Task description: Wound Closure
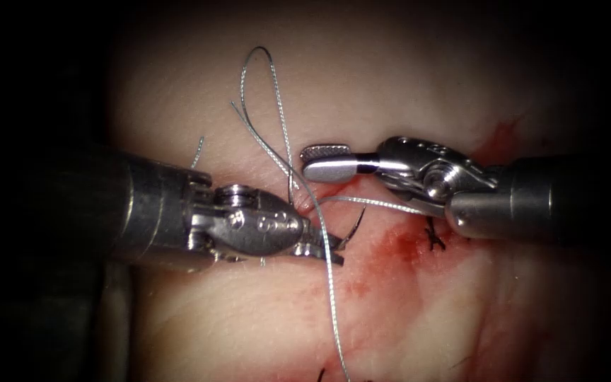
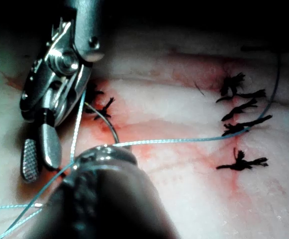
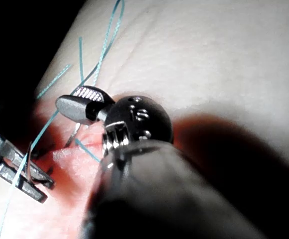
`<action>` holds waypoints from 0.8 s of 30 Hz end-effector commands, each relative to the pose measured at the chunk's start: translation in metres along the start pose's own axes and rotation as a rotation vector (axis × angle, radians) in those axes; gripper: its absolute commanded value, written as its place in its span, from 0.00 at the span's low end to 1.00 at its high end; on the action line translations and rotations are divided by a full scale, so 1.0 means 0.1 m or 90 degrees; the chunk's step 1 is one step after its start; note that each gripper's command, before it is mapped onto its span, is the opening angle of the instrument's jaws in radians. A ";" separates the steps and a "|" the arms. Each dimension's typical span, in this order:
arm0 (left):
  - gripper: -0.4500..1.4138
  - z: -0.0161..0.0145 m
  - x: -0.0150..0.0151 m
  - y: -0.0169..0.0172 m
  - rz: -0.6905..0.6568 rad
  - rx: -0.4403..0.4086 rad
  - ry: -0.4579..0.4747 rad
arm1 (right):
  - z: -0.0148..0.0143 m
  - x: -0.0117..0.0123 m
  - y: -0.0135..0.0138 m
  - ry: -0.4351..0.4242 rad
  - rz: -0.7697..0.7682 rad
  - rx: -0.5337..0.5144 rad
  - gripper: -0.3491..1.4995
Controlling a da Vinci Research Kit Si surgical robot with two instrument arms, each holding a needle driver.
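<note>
1. The tissue takes up most of the endoscope view, pale, with its cut running roughly left to right between the two tools. Red fluid stains the cut and spreads below it and up toward the right.
2. The left tool comes in from the left with its shaft lying nearly level and its tip at the cut. Its jaws are slightly parted, with the needle between them.
3. The right tool comes in from the right, also nearly level, with its tip pointing left above the cut. Its jaws are spread, the ridged face of one showing, and they hold nothing.
4. Open pale tissue lies above both tools and below the left tool. The two tips stand near each other, with only a narrow gap over the cut.
5. The thread rises in a tall loop above the left tool, comes down past the left jaws and runs off toward the bottom edge. Another strand goes right along the cut toward the right tool's wrist.
6. Dark knotted stitches sit on the cut under the right tool.
7. The needle is a short dark curve, held near one end. Its free end points up and right, over the cut; whether it is in the tissue cannot be told.
</note>
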 end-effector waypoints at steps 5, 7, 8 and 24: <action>0.00 -0.001 0.006 0.010 -0.287 -0.040 0.079 | 0.006 0.019 -0.009 -0.002 -0.071 -0.007 0.75; 0.00 -0.006 0.013 0.021 -0.323 -0.034 0.072 | 0.001 0.036 -0.014 0.005 -0.098 -0.011 0.77; 0.00 -0.008 0.016 0.024 -0.341 -0.028 0.069 | -0.001 0.041 -0.016 0.008 -0.109 -0.012 0.78; 0.00 -0.083 0.064 0.040 -0.562 -0.176 0.240 | -0.042 0.078 -0.031 0.021 -0.151 -0.019 0.74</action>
